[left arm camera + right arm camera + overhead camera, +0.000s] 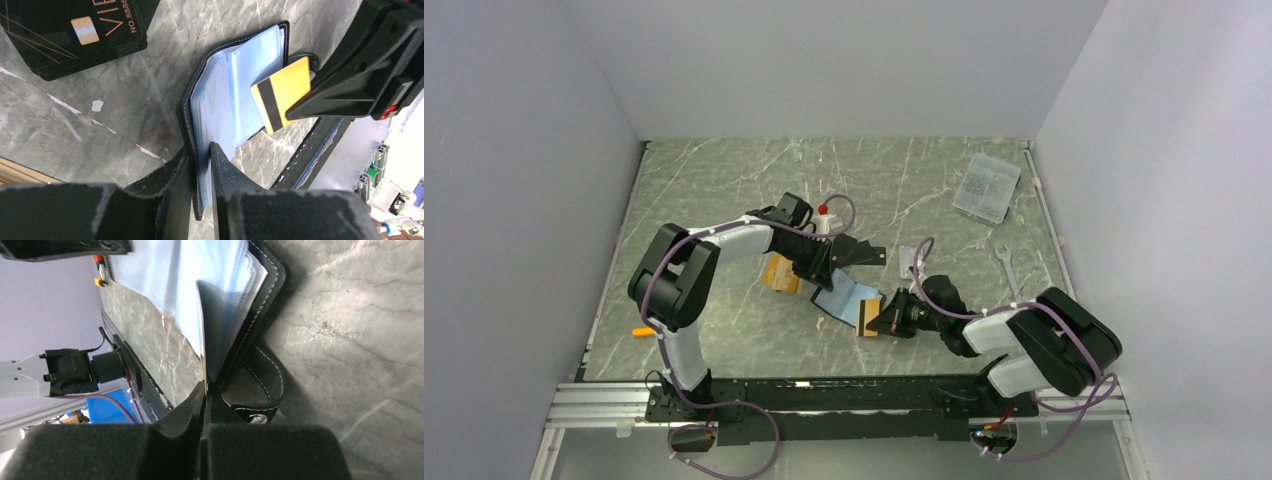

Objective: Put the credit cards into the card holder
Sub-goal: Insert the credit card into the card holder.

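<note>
the holder lies open in the middle of the table, its far left edge between the left gripper's fingers. one card sticks out over its near right side from the right gripper. the stacked cards lie just behind the holder, the box far back right, and a wrench right of the holder.

Only one print is readable. Up and to the left of my left fingers, well apart from them, the top black card of a small stack carries pale capitals "VI", with a third letter cut by the picture's edge. Beside them it reads "NO. 8888", also cut off. The label on the clear plastic box, far beyond my fingers, is too small to read.
</note>
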Controlling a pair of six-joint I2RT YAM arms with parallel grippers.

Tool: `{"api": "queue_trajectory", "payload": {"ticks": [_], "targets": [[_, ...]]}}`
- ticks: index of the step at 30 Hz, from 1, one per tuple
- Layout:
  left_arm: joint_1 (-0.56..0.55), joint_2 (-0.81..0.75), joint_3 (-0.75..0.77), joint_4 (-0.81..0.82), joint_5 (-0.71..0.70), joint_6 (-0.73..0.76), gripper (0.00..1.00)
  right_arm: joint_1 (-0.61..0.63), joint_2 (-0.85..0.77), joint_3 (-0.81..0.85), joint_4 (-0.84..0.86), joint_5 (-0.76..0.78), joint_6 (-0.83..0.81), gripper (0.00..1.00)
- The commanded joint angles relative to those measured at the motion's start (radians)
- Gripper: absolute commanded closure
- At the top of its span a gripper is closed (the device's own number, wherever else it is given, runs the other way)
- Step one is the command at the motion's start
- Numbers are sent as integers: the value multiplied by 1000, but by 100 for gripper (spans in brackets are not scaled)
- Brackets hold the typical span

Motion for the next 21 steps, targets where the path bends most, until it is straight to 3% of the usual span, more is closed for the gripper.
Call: {"api": "queue_trajectory", "payload": {"ticks": [1,5,9,21], "targets": [[17,-9,-82,89,50,-29,78,-32,-115,41,-248,75,-73,100],[27,-60,-168,223,97,-115,77,-32,-186,100,-294,109,-60,100],[25,-55,-176,254,137,-163,77,-10,-165,180,-327,120,-61,100],[32,-59,-244,302,34,-300,83,101,6,228,-235,221,33,100]]}}
